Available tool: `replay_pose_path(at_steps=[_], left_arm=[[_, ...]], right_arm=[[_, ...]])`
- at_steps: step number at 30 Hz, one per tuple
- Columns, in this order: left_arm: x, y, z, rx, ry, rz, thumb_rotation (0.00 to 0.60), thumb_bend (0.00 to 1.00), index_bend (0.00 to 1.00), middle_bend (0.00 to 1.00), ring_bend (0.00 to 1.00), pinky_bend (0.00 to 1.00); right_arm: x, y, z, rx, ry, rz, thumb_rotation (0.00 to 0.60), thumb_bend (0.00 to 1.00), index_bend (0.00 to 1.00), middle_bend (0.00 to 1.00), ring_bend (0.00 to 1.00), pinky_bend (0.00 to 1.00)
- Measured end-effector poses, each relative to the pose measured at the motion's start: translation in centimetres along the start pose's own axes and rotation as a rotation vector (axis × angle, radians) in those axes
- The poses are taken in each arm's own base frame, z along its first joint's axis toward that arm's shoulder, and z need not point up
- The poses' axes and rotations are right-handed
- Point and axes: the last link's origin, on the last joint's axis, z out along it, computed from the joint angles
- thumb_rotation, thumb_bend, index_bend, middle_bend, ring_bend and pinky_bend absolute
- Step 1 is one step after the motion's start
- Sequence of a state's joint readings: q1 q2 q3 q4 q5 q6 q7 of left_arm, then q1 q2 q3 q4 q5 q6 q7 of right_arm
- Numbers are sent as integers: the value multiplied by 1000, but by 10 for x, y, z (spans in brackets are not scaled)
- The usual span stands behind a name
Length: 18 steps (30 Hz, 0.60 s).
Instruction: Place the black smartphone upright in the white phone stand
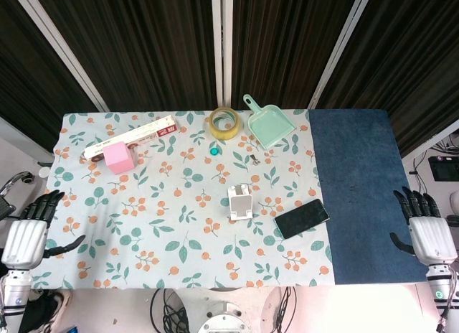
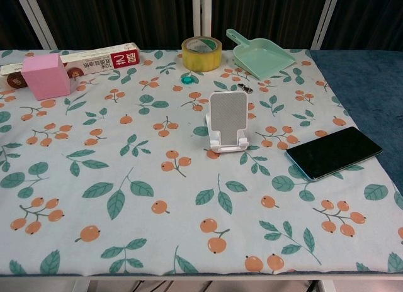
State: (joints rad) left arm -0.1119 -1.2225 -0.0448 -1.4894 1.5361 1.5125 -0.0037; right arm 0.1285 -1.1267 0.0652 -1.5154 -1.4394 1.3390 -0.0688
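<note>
The black smartphone (image 1: 301, 219) (image 2: 334, 152) lies flat, screen up, on the floral cloth near its right edge. The white phone stand (image 1: 239, 202) (image 2: 228, 122) stands upright just left of it, with nothing in it. My left hand (image 1: 29, 231) hangs off the table's left side, fingers apart, holding nothing. My right hand (image 1: 424, 226) is off the right side beyond the blue mat, fingers spread and holding nothing. Neither hand shows in the chest view.
At the back stand a yellow tape roll (image 1: 224, 123), a green dustpan (image 1: 270, 125), a pink box (image 1: 119, 158) and a long white carton (image 1: 130, 136). A small teal cap (image 1: 214, 151) and a binder clip (image 1: 254, 159) lie behind the stand. A blue mat (image 1: 358, 189) covers the right side.
</note>
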Motion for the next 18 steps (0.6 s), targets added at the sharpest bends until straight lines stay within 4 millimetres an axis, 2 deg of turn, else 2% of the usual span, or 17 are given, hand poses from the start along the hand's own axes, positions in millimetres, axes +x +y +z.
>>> replay_pose_path(at_steps=[9, 18], left_arm=[[-4, -1, -4, 8, -9, -7, 215, 99, 87, 87, 104, 210], [-3, 2, -5, 0, -5, -7, 216, 100, 88, 87, 104, 209]], right_arm=[[0, -35, 32, 145, -140, -53, 600, 102, 0, 0, 0, 0], [-13, -98, 79, 352, -304, -159, 600, 50, 0, 0, 0, 0]])
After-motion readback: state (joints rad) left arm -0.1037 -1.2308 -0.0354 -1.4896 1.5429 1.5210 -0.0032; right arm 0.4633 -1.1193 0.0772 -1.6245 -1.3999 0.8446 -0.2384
